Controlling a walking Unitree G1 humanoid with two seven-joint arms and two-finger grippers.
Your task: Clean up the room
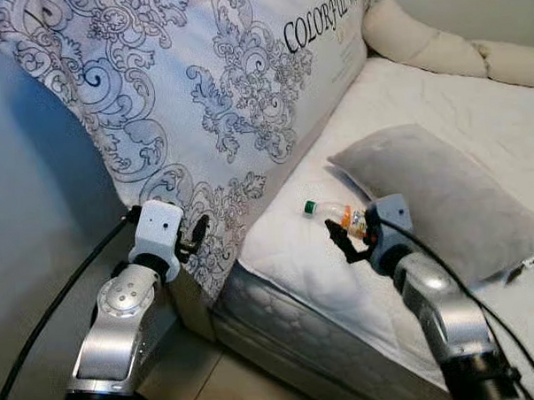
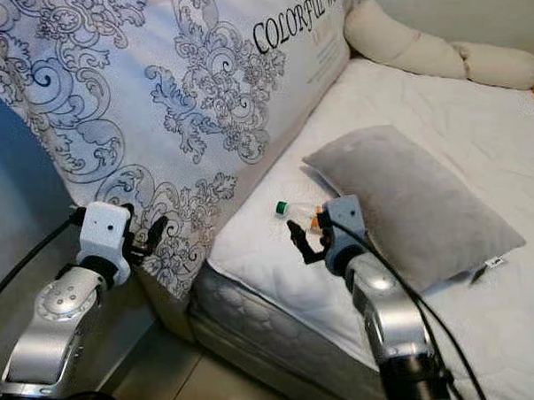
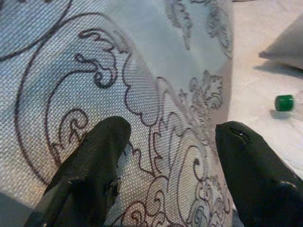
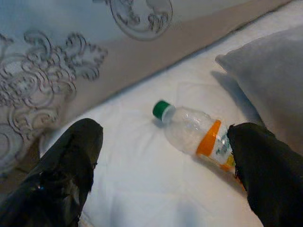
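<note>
Both silver arms fill the foreground. Bed mattress point(image 1: 406, 132), white quilted, carries everything. Large patterned cushion point(image 1: 200, 97), printed "COLORFUL", leans against the wall at the bed's edge, likely propped there out of the way. Grey pillow point(image 1: 444, 192) lies flat on the mattress. Cream bolster point(image 1: 419, 38) sits at the far end. Left pincer point(image 1: 196, 236) is spread, fingers right up against the patterned fabric. Right pincer point(image 4: 165, 161) is spread wide, hovering low with the plastic bottle point(image 4: 194, 130) between its fingers, apparently lining up a grasp. Bottle lies on its side, green cap, orange label, just beside the grey pillow; probably litter to remove.
</note>
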